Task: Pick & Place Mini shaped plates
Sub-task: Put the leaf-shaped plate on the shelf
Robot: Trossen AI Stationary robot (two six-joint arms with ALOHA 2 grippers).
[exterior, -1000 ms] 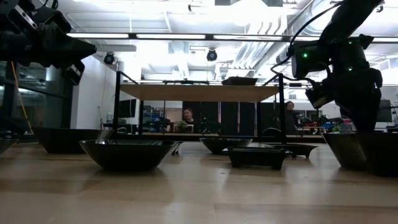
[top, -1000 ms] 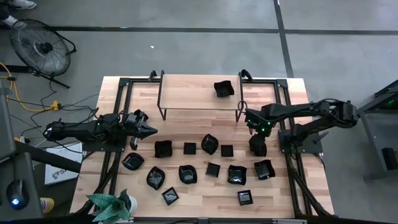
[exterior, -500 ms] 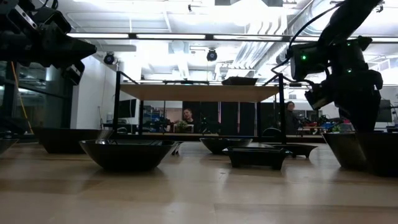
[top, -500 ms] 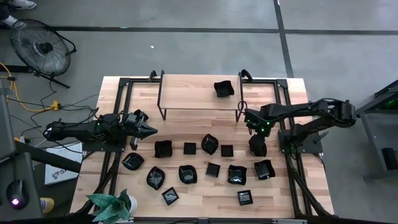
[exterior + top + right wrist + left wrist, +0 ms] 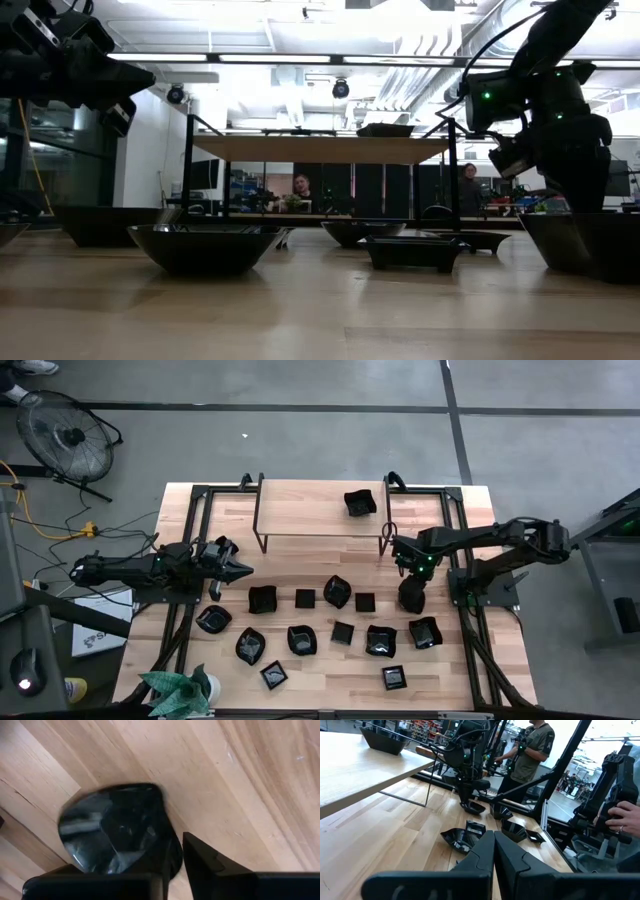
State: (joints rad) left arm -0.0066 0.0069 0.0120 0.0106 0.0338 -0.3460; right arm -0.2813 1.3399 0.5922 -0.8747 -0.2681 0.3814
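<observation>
Several small glossy black dishes lie base-down across the wooden table's middle, among them a square dish (image 5: 305,598) and a wavy dish (image 5: 380,641). Another dish (image 5: 360,502) sits on the raised shelf (image 5: 310,510). My right gripper (image 5: 412,592) stands right of the group, shut on a roundish dish (image 5: 117,835); the left wrist view shows it farther off, above that dish (image 5: 472,807). My left gripper (image 5: 240,568) waits shut over the table's left part, pointing right, its own fingers (image 5: 494,851) closed together. My right gripper (image 5: 176,851) pinches the roundish dish by its rim (image 5: 162,827). One finger is inside the bowl and one finger (image 5: 200,857) is outside the wall. The fingers come from above, pointing down. The dish sits tilted below them; I cannot tell if it is off the wood.
The shelf's dark metal legs (image 5: 262,530) stand at the far middle. A green plant (image 5: 180,688) sits at the near left corner. Black frame rails (image 5: 470,650) run along both table sides. People stand beyond the table (image 5: 532,745). Bare wood lies between the dishes and the shelf.
My right gripper has closed further on the roundish dish. The left arm and the other dishes have stayed put.
</observation>
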